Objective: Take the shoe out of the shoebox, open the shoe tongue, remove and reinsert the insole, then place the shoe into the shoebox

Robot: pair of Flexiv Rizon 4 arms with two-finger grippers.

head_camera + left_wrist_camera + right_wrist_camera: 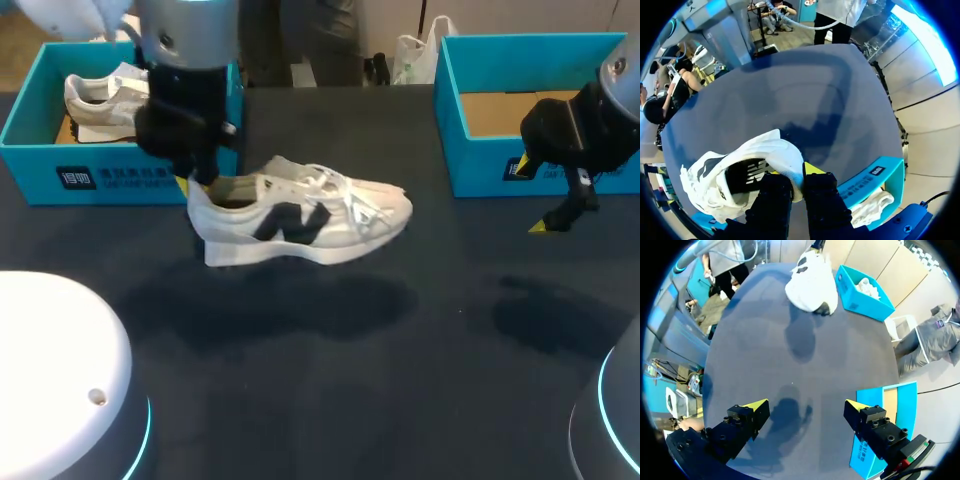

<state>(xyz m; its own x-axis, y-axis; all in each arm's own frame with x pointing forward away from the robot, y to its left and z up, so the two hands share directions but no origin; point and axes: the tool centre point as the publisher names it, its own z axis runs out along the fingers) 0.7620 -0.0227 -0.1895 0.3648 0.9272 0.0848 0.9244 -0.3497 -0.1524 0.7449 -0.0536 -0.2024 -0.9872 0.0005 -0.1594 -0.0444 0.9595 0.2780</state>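
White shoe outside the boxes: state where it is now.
Head view: the white shoe hangs left of centre, heel in the left pincer, beside the left shoebox.

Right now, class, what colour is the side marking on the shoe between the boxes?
Black, on the white shoe; the head view shows it best.

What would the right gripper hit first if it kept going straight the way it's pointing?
Probably the bare table: the open right gripper points down at it with nothing between, and the shoe is well beyond. Depth is unclear.
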